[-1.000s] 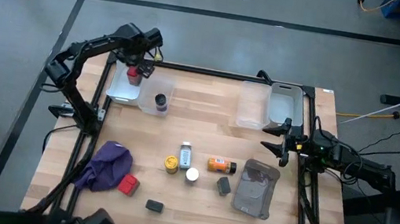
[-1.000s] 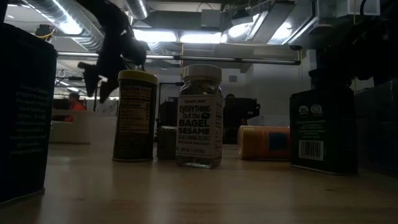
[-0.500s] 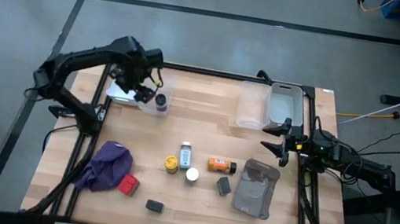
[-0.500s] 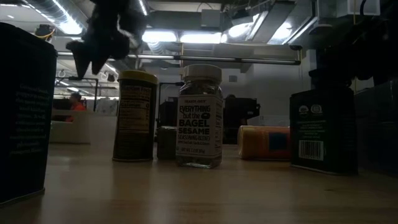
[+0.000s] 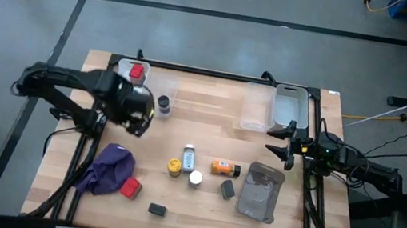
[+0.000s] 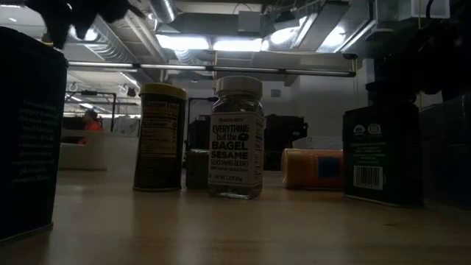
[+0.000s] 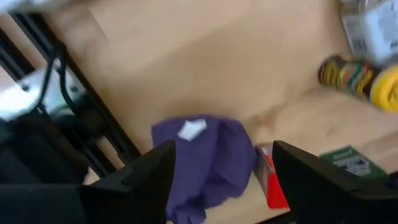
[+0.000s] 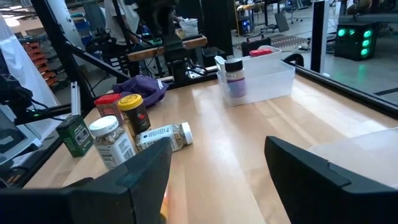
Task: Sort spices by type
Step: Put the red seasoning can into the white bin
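Landmark for all positions: the yellow-lidded jar (image 5: 174, 166), 1 in number, upright near the middle of the worktop (image 5: 212, 107).

Arms: 2. The left gripper (image 5: 138, 119) hangs above the worktop on the left of the jar, toward the far side. Its fingers are spread and hold nothing. In its wrist view the purple cloth shows in the gap between them. The right gripper (image 5: 276, 139) waits at the worktop's right edge, well right of the jar, fingers also spread wide and empty.

Soft items: 1, the purple cloth. The grey see-through bin, 1, lies well right of the jar. The purple cloth (image 5: 108, 168), 1, lies crumpled to the jar's left, toward the near edge.

Other bins: 4, all along the far edge. 2 stand to the far left of the jar, the corner bin (image 5: 123, 65) and the clear bin (image 5: 167, 88). 2 more clear bins (image 5: 257, 106) stand side by side to the far right of it.

Spices, counted:
- White-capped bottles: 2. The lying bottle (image 5: 188, 157) is just right of the jar. The upright bottle (image 5: 195, 178) is just right of the jar, nearer the front edge.
- Orange bottle (image 5: 224, 168): 1, on its side, right of the jar, beyond the white-capped pair.
- Dark jar (image 5: 163, 104): 1, upright in the clear bin, beyond the jar.
- Red cubes: 2. The binned cube (image 5: 136, 72) sits in the corner bin. The loose cube (image 5: 130, 188) lies left of the jar, touching the cloth's edge.
- Dark grey blocks: 2. The right block (image 5: 228, 189) lies right of the jar, just beside the grey bin. The front block (image 5: 157, 210) lies directly nearer the front edge than the jar.
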